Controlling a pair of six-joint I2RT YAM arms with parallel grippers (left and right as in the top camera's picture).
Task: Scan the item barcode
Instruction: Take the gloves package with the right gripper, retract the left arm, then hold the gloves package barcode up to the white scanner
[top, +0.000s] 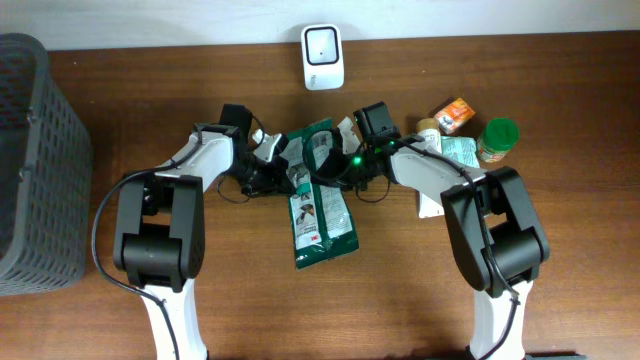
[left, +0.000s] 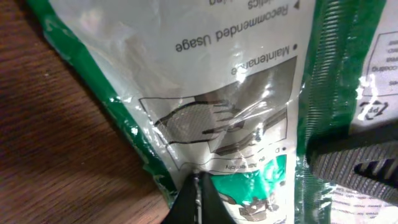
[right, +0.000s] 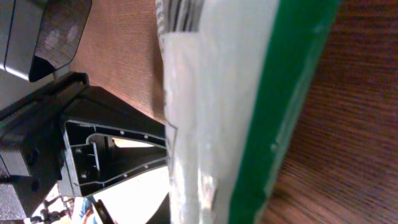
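Left gripper (top: 288, 166) has its jaws pressed together on the far left edge of the green-and-white pouch (top: 322, 215), with its arm reaching in from the left and bent at the elbow. Right gripper (top: 342, 165) comes in from the right, pinching the middle seam. The pouch lies mid-table (top: 400, 300), its long axis running near to far, the near end swung slightly right and the far end bunched between the grippers.

Both arms bent inward, left gripper (top: 285, 168) and right gripper (top: 338, 172) closed, tips close together.
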